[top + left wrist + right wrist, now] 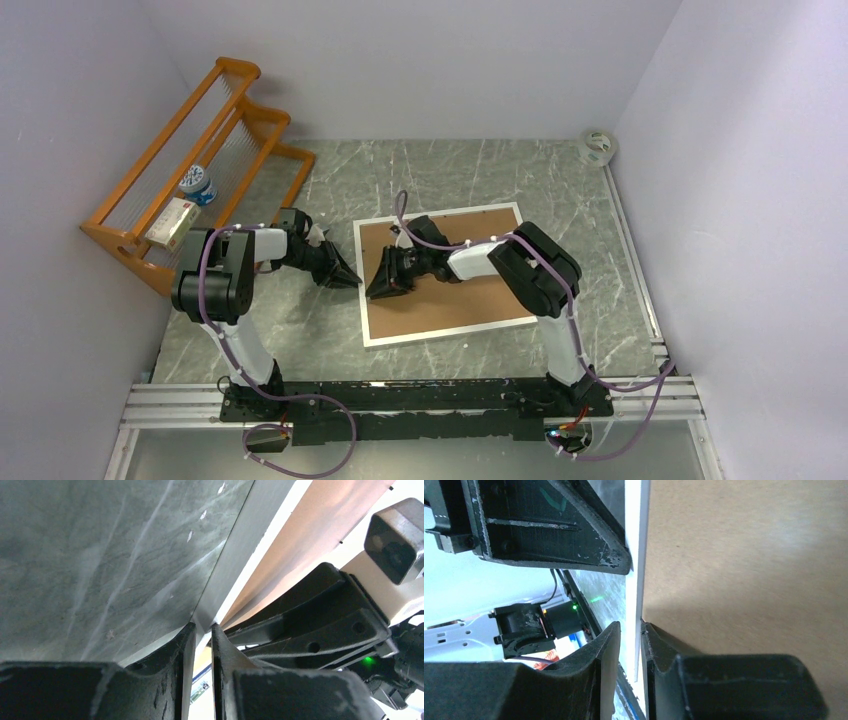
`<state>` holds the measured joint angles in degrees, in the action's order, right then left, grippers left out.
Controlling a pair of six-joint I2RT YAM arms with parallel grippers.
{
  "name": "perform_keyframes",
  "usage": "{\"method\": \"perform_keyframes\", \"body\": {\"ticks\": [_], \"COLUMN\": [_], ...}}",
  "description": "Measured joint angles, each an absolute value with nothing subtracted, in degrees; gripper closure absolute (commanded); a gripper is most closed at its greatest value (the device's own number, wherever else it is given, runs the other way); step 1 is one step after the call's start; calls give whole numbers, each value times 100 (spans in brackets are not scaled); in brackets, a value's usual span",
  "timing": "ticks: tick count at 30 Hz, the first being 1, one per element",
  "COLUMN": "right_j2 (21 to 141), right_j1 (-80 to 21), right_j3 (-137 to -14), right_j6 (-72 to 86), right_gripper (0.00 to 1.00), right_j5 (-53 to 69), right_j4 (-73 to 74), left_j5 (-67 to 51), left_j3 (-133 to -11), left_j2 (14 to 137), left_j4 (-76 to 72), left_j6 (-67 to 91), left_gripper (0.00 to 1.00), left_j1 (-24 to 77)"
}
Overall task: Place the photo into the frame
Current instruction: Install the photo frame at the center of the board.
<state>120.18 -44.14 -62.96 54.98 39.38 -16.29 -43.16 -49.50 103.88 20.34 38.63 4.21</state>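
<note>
Closest up, the right tool point(631, 626) has its two black fingers standing near together, with the white rim of the frame point(634, 530) running between them: one finger on the brown back, the other on the outer side. They sit tight to the rim, but I cannot tell whether they press it or only straddle it. Facing it from outside the same edge, the left tool point(202, 626) shows just a slit between its fingers. The rim runs up to that slit, and I cannot tell whether it is nipped there or merely touched.

Out from the tools, the frame lies flat and a little askew in the middle of the counter point(310, 330), back up, so its pane must be face down. Both tools meet about halfway along its left side. No photo shows anywhere I can see.

To my eye the frame is light but awkward. It looks stiff along the rim yet likely to twist if raised by one side, and the pane could crack or scratch. The rim is slim and smooth, so a narrow pinch could slip. Holds on the rim spread well apart look safer than two side by side.

Further off stand the rack point(243, 72), with a box point(170, 222) and a tin point(198, 184) on it, and a tape roll point(598, 146) in the far right corner.
</note>
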Motion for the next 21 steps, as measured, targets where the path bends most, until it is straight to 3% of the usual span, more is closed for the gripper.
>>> {"method": "perform_keyframes", "body": {"ticks": [11, 16, 21], "right_j2": [11948, 11675, 10943], "right_j1": [-4241, -4235, -3983], "right_j3": [-6241, -6246, -6326], "right_j6": [5430, 5181, 4598], "right_gripper": [72, 66, 58], "right_j5": [3975, 3618, 2410], "right_j4": [-1509, -1125, 152], "left_j5": [-4309, -4276, -4379], "left_j3": [-4954, -4952, -4943], "left_j2": [10390, 10390, 10377], "left_j4": [2043, 2069, 1968], "left_j6": [3865, 3863, 3913], "left_gripper": [74, 65, 54], "left_j1": [421, 421, 421]}}
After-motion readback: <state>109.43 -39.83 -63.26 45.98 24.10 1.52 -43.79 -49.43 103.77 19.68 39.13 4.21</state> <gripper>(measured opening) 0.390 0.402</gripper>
